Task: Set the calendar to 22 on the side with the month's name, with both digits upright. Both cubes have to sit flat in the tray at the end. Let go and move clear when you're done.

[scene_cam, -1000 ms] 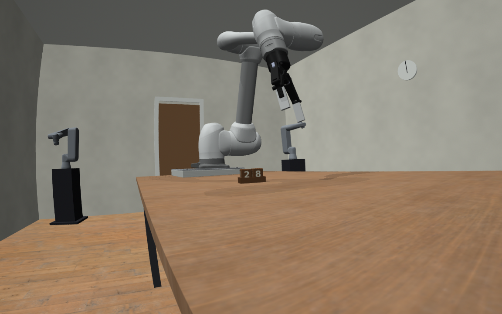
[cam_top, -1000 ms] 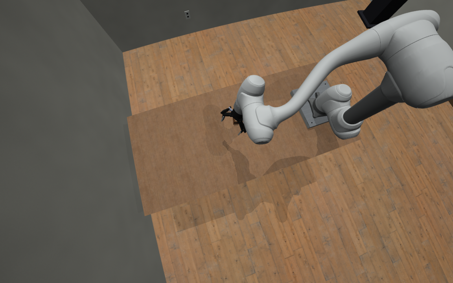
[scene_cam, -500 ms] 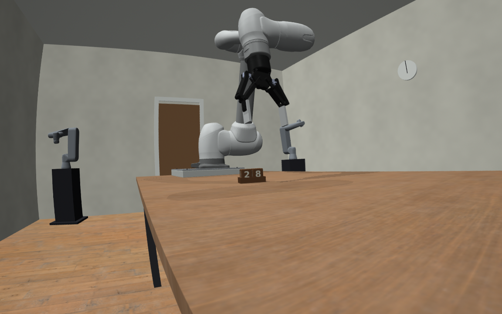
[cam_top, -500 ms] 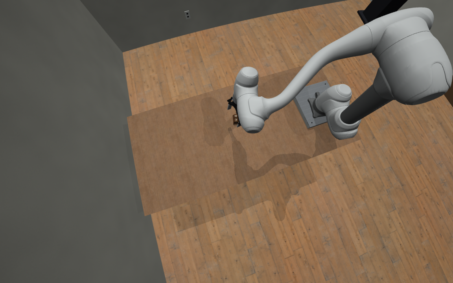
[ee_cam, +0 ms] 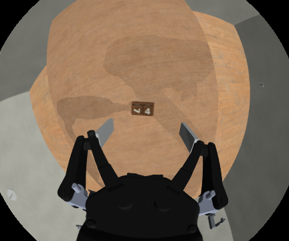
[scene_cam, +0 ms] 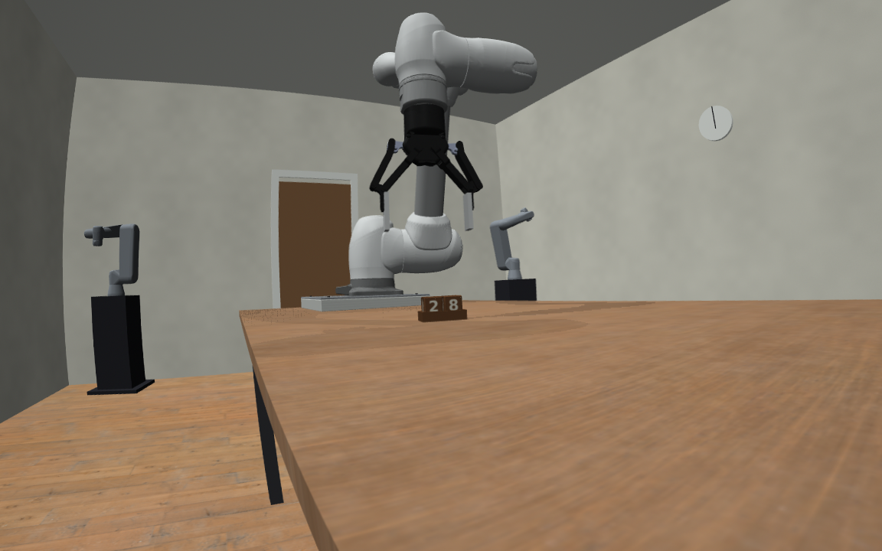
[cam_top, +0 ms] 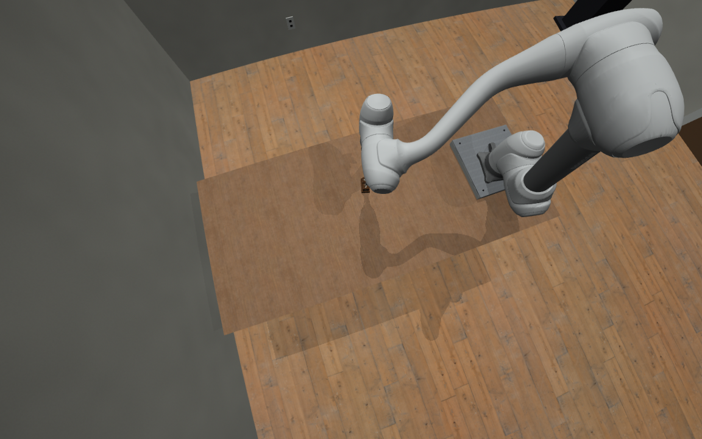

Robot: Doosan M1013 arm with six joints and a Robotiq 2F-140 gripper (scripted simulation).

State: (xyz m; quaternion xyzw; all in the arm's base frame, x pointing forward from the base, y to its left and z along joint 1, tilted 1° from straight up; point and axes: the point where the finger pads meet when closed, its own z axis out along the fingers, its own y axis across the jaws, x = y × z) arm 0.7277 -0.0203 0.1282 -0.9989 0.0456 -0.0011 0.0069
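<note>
A small brown calendar tray [scene_cam: 442, 315] stands on the wooden table and holds two cubes side by side. In the exterior view the left cube [scene_cam: 433, 305] shows 2 and the right cube [scene_cam: 453, 304] shows 8. The wrist view shows the cubes [ee_cam: 143, 109] from above, small, the right top face reading 4. In the top view only a corner of the tray [cam_top: 365, 191] shows under the wrist. My gripper [scene_cam: 425, 212] hangs high above the tray, pointing down, fingers wide open and empty; it also shows in the wrist view [ee_cam: 146, 131].
The arm's grey base plate [cam_top: 479, 160] [scene_cam: 355, 301] sits on the table's far side. Two small grey arms on black pedestals [scene_cam: 117, 311] [scene_cam: 514, 256] stand on the floor beyond the table. A brown door [scene_cam: 314, 242] is behind.
</note>
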